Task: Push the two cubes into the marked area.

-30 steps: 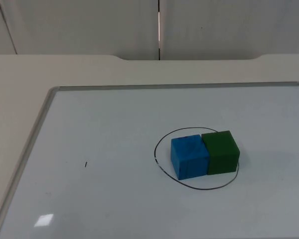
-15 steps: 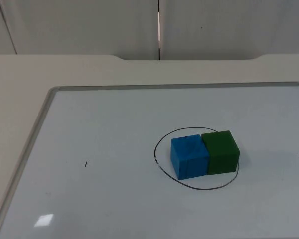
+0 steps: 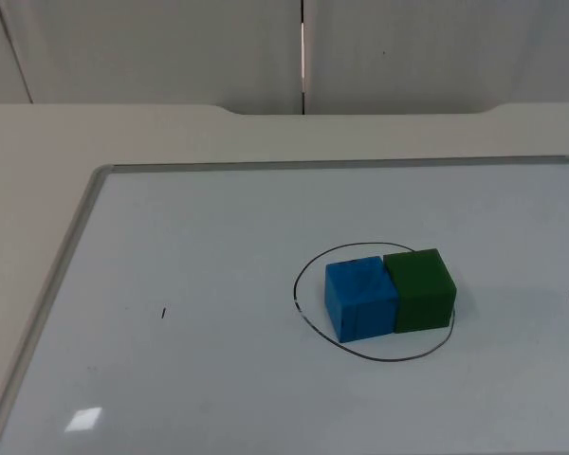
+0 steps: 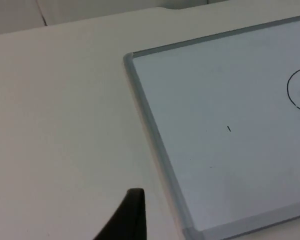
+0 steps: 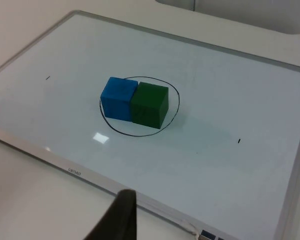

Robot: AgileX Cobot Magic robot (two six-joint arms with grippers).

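Observation:
A blue cube (image 3: 360, 299) and a green cube (image 3: 419, 289) stand side by side, touching, inside a black hand-drawn circle (image 3: 389, 361) on the whiteboard (image 3: 218, 237). The green cube's outer side reaches close to the line. The right wrist view has the same pair, blue cube (image 5: 119, 98) and green cube (image 5: 150, 105), within the circle (image 5: 135, 135). My right gripper (image 5: 121, 220) hangs above the table off the board's near edge, well back from the cubes. My left gripper (image 4: 129, 217) waits over the bare table beside the board's left frame (image 4: 150, 130).
The board's grey frame (image 3: 71, 256) rises slightly above the cream table (image 3: 38, 152). Small black tick marks (image 3: 163, 313) sit on the board left and right of the circle. The grey partition wall (image 3: 171, 47) closes the back.

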